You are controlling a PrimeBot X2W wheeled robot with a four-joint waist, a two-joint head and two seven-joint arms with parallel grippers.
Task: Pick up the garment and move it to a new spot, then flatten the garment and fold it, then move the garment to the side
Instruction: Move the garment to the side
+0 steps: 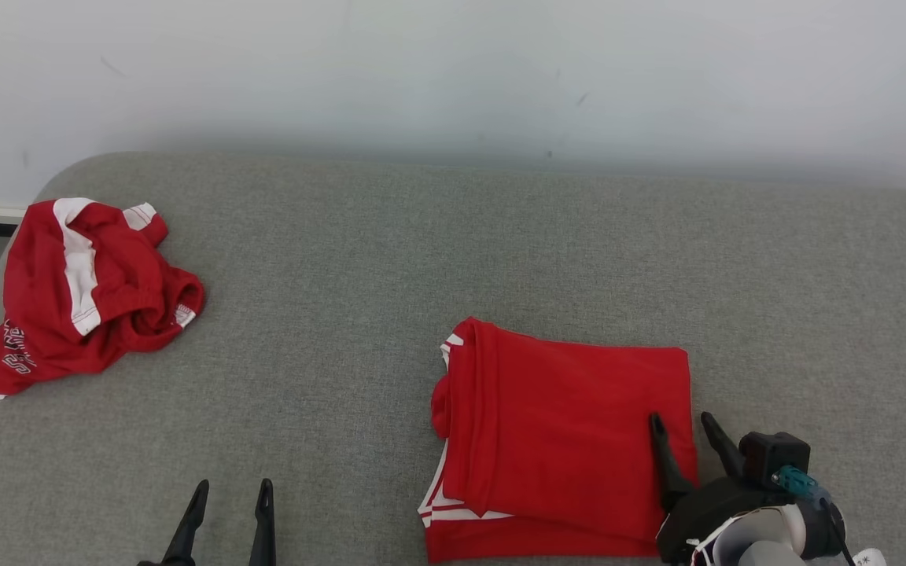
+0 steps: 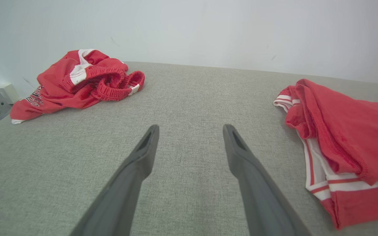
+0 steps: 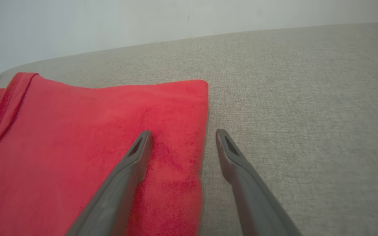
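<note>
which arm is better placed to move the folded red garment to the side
Right, I'd say. The right gripper is open, its fingers either side of the right edge of the folded garment. The left gripper is open over the grey surface, apart from that garment.

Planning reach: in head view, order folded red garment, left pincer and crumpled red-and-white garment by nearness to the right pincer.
1. Folded red garment, partly under the right pincer.
2. Left pincer, lower left.
3. Crumpled red-and-white garment, far left.

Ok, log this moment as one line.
folded garment: flat on grey surface | right gripper: open, over its right edge | left gripper: open, empty | crumpled garment: far left
</note>
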